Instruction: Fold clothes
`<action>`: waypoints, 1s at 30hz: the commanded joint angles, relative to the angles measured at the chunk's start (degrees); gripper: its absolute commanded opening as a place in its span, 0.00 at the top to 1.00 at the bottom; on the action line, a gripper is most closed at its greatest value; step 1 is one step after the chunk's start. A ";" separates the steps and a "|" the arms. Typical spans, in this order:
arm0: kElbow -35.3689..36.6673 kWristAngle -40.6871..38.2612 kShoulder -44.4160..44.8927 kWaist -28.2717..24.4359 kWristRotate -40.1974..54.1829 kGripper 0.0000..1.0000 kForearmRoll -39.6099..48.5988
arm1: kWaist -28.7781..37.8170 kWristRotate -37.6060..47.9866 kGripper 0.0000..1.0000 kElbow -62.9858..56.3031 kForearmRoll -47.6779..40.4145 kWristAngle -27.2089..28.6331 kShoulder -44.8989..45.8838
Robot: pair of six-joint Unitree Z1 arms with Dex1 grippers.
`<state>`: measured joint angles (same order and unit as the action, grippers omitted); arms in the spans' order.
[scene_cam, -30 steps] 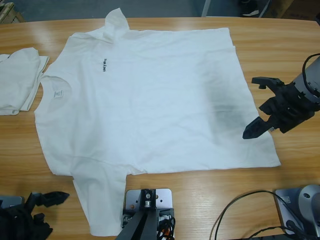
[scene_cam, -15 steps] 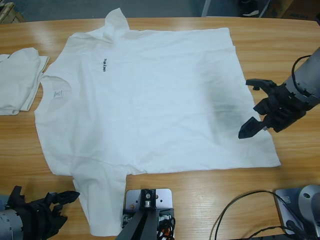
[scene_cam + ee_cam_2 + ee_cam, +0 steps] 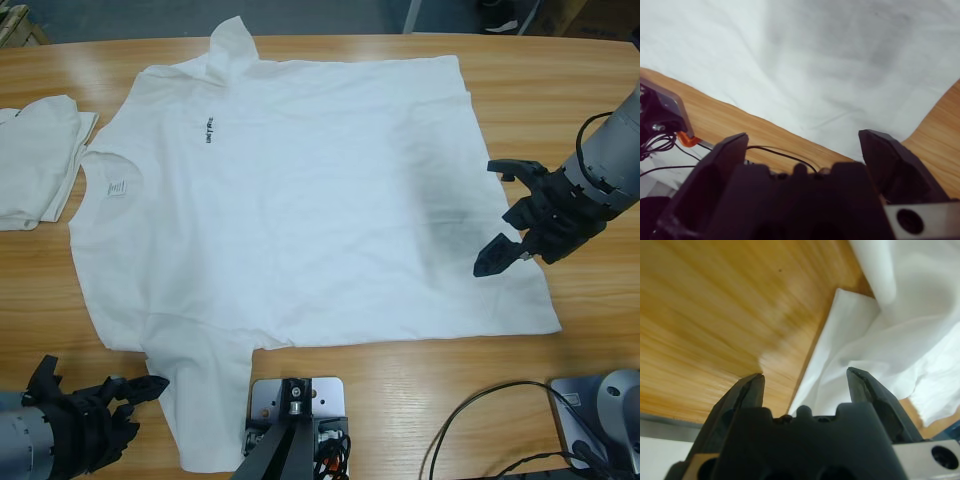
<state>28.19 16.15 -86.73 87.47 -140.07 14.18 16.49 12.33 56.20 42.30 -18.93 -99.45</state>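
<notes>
Evidently the white shirt (image 3: pixel 300 200) lies spread flat on the wooden table (image 3: pixel 560 90), ready for folding. The right gripper (image 3: pixel 505 215), jaws apart, hovers over its hem; the left gripper (image 3: pixel 110 395), jaws likewise apart, sits beside its near sleeve, presumably to pinch each.

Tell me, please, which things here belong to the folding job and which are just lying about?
Part of the job:
- spread white shirt with black chest lettering
- folded white shirt at the table's end
- left tool, open
- right tool, open

Lying about:
- black cable on the table
</notes>
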 commanded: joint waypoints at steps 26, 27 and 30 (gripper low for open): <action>3.03 -1.74 -2.95 -7.23 15.44 1.00 -1.14 | 0.73 -0.57 0.10 -0.39 -0.47 -0.94 -2.32; 4.77 -1.76 -1.46 -7.23 15.21 1.00 1.83 | 0.73 -0.62 0.10 -0.39 -0.47 -0.94 -2.32; 12.04 -1.83 2.90 -7.23 11.45 1.00 14.50 | 0.73 -0.64 0.10 -0.21 -0.49 -0.94 -2.32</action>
<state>31.06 13.80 -90.39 80.67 -125.15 13.27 16.49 12.33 56.20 42.30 -18.93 -99.46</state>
